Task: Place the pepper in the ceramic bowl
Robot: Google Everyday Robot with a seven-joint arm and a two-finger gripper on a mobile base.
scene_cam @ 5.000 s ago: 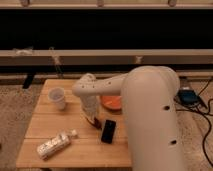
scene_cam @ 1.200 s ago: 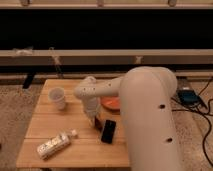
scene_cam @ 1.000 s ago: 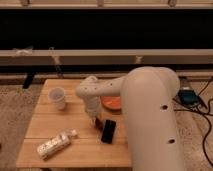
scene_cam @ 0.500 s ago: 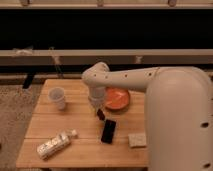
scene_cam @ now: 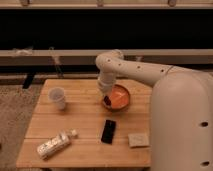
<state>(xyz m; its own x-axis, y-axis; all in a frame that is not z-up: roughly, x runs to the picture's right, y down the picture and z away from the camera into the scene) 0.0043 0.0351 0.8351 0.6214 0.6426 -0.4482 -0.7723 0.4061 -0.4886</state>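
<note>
Partly hidden: gripper (scene_cam: 107, 100) at ceramic bowl (scene_cam: 122, 101) rim, pepper indistinct.

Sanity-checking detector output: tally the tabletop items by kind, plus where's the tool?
Bowl: 1
Cup: 1
Phone: 1
Bottle: 1
Tan pad: 1
Pepper: 1, at the tool, over the bowl's left rim
Total: 6

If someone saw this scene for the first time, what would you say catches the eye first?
The big white robot arm fills the right side, its gripper hanging over the left rim of the ceramic bowl with the dark pepper at its tip. In front lies a black phone; a white cup stands left.
</note>
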